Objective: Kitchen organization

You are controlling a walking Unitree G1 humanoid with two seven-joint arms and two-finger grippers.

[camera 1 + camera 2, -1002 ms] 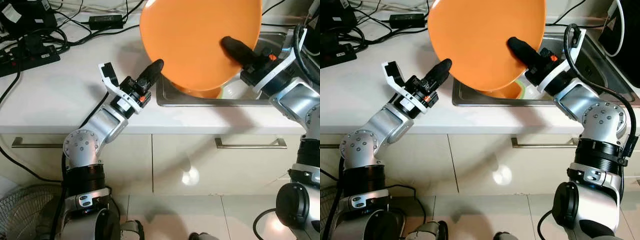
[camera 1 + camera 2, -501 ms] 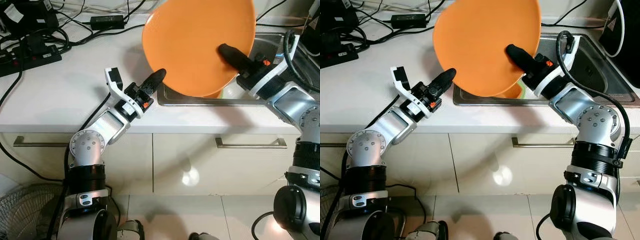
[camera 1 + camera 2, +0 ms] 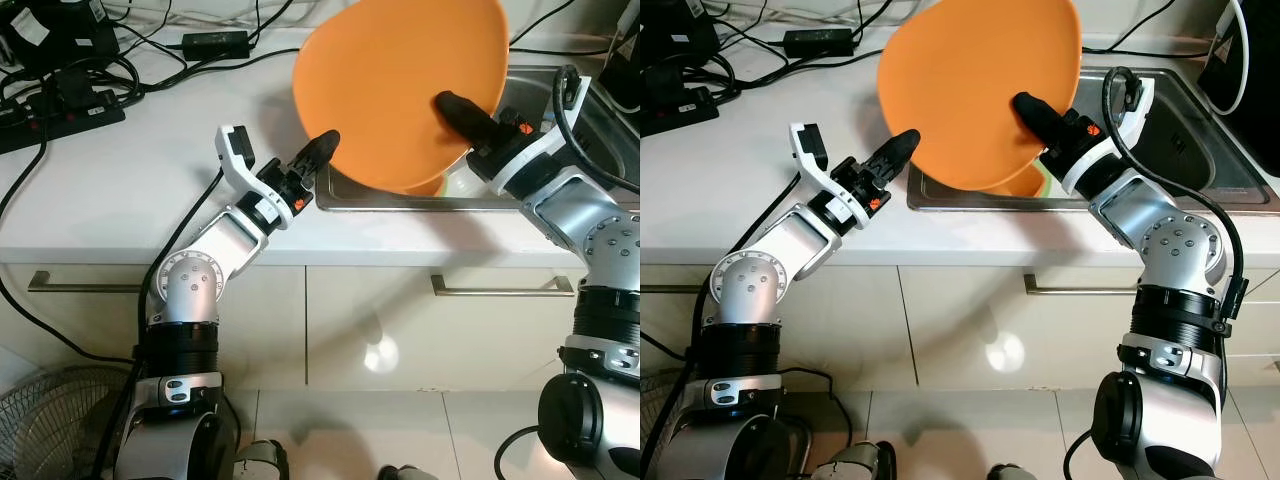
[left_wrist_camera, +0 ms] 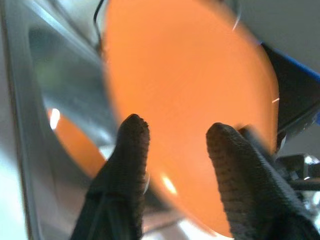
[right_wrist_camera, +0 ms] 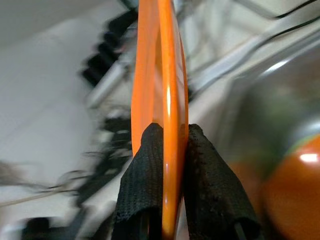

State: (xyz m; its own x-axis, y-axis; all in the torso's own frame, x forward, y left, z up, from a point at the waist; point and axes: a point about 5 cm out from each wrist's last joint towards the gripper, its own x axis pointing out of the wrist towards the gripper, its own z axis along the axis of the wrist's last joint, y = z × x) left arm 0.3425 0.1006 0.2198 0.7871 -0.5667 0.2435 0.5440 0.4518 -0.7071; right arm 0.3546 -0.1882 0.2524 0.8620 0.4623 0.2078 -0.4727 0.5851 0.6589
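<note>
A large orange plate (image 3: 400, 85) is tilted up over the left end of the steel sink (image 3: 545, 195). My right gripper (image 3: 455, 103) is shut on the plate's rim, and the right wrist view has the rim (image 5: 167, 100) pinched edge-on between both fingers. My left gripper (image 3: 322, 148) stands open beside the plate's lower left edge at the counter's sink corner; its two fingers (image 4: 132, 145) sit apart in front of the orange plate (image 4: 190, 115). An orange bowl lies in the sink below.
The white counter (image 3: 120, 190) stretches to the left. Black cables, a power strip (image 3: 55, 105) and an adapter (image 3: 212, 42) lie along its back. A dark appliance (image 3: 1250, 60) stands right of the sink. Cabinet drawers with handles (image 3: 500, 287) run below the counter's front edge.
The left gripper has moved right and down toward the plate's lower left edge. The right gripper has drawn the plate slightly down and inward, still holding it.
</note>
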